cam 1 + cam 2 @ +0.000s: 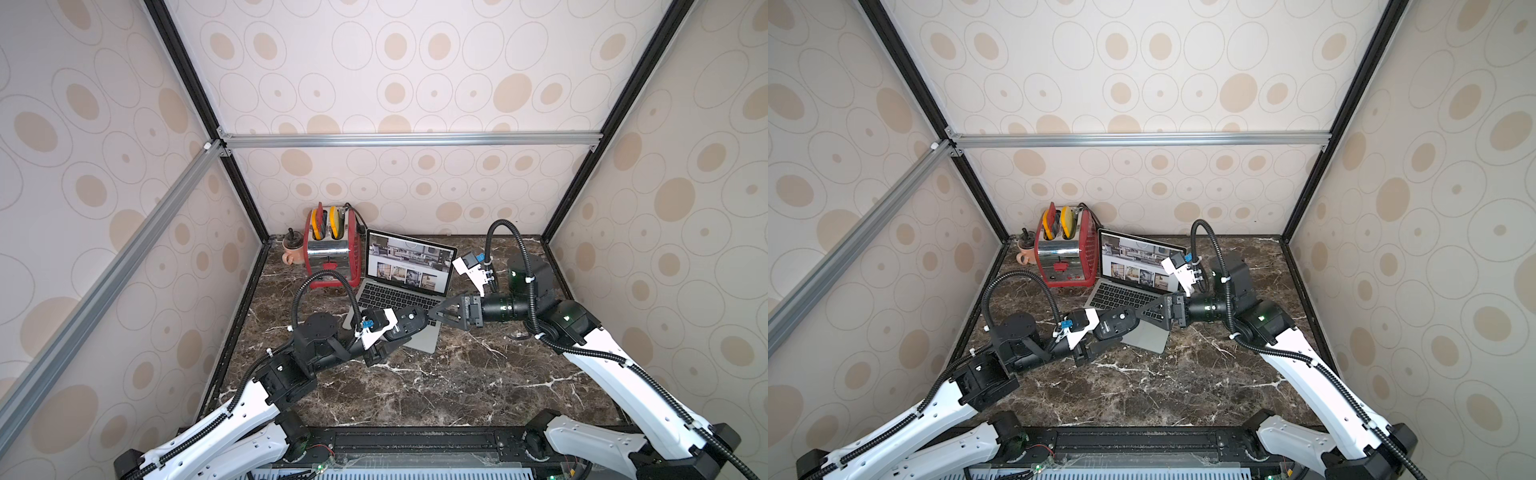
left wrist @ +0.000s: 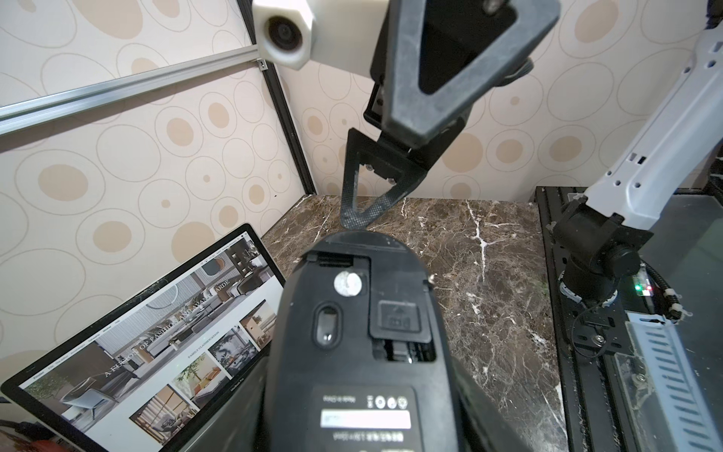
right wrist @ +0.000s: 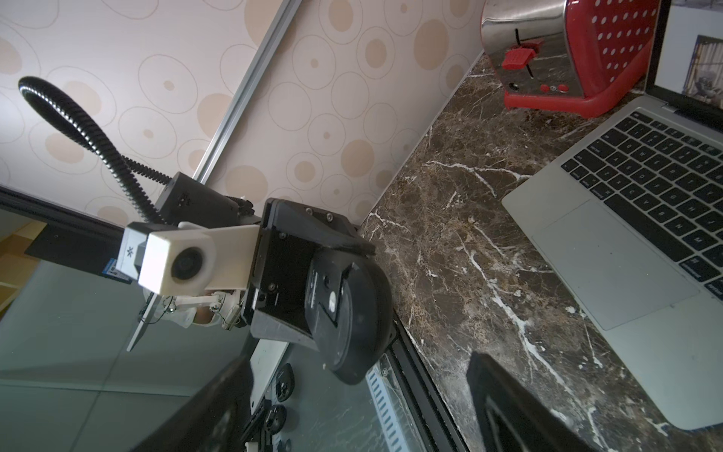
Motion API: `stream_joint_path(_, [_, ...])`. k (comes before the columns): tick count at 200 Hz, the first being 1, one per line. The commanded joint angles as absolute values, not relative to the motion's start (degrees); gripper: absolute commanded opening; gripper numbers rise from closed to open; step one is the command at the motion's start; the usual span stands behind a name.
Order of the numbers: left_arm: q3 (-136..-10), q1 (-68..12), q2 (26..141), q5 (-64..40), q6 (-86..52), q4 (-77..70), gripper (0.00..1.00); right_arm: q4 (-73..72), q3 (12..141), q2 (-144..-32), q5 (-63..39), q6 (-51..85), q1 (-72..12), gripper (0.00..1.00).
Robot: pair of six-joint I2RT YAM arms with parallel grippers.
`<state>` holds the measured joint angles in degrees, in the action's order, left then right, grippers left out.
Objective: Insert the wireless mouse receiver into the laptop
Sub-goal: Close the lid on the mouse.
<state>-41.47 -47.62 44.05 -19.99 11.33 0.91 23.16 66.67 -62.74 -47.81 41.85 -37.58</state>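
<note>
Surface (image 1: 457, 395): laptop (image 1: 409, 266) stands open near the back edge, about midway, with the toaster (image 1: 330, 249) just beside it. Left end effector (image 3: 336, 293) clamps the mouse (image 2: 360, 332) underside-up over the laptop's front. Right end effector (image 1: 436, 314) is spread and empty at the mouse's nose.

Advice: steady the mouse and pinch the receiver squarely from the open bay (image 2: 403, 348). The receiver itself is not discernible.

Toaster slots hold yellow and red items. Contents of the mug (image 1: 291, 253) in the back-left corner are unclear.

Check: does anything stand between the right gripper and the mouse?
Nothing visible. The right gripper's open fingers point straight at the mouse, which the left gripper holds with its underside exposed.
</note>
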Motion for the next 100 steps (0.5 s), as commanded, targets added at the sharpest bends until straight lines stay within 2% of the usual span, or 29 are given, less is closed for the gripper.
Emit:
stream_joint_path(1, [-42.54,-47.76,43.68,-20.35,11.43,-1.85,0.00,21.11,67.17,-65.23,-49.89,45.49,-38.18,0.90])
stream_joint_path(37, [-42.65,-47.73,43.77,-20.22,11.51,-1.76,0.00,17.16,66.28,-67.37,-52.33,47.86,-39.81,0.89])
stream_joint_path(100, [-42.76,-47.73,43.77,-20.04,11.86,-1.23,0.00,12.59,65.02,-68.04,-54.38,50.44,-41.08,0.80])
